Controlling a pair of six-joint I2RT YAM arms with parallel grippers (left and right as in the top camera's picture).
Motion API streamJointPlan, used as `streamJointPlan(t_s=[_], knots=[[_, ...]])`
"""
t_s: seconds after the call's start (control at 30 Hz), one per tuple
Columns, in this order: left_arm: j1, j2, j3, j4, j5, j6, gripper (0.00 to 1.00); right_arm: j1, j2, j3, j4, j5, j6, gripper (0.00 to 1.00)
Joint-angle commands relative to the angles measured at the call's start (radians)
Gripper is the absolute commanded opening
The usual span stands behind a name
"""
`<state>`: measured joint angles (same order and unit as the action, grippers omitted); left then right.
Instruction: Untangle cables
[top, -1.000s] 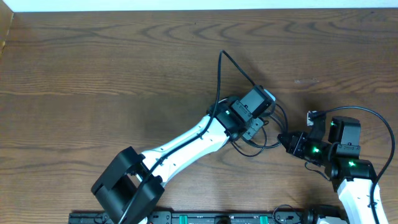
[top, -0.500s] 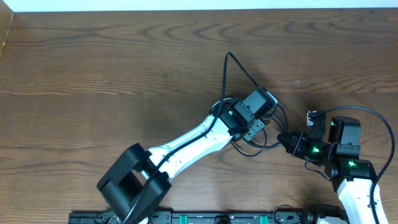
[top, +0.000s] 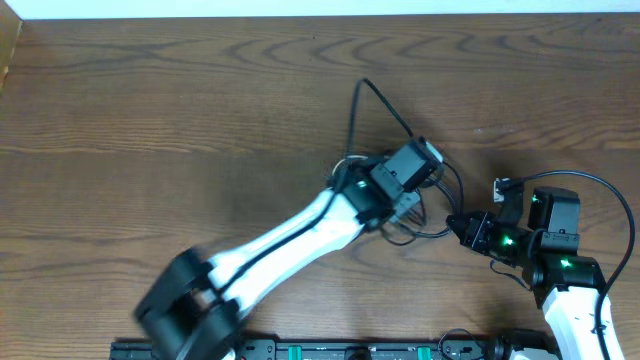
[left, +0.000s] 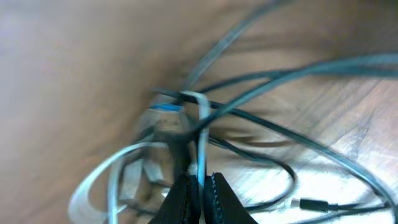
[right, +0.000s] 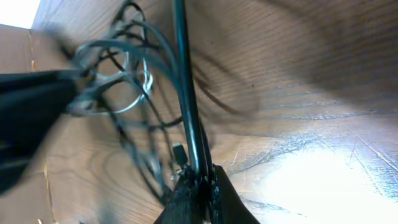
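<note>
The tangle of cables lies on the bench between the arms. The left claw pinches the white cable, and the right claw clamps a black cable. Separation looks to be the step in hand. The next move likely calls for a gentle pull apart, with an eye out for snags.

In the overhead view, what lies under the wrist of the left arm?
From under it, thin black cables loop out onto the brown wooden table. The arm covers the tangle there. The wrist view shows the left gripper shut on a thin white cable crossing black ones.
</note>
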<state>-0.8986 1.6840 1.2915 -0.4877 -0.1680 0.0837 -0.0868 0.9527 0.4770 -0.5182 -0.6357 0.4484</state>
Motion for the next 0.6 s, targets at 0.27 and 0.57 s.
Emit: streamJointPlan(t_s=[0.27, 0.57], knots=[[0.200, -0.444, 0.017, -0.021, -0.148, -0.087, 0.07, -0.003, -0.006, 0.018, -0.018, 0.006, 0.011, 0.01], [0.547, -0.491, 0.017, -0.080, -0.067, -0.447, 0.07, -0.003, -0.006, 0.018, -0.047, 0.039, 0.011, 0.01]])
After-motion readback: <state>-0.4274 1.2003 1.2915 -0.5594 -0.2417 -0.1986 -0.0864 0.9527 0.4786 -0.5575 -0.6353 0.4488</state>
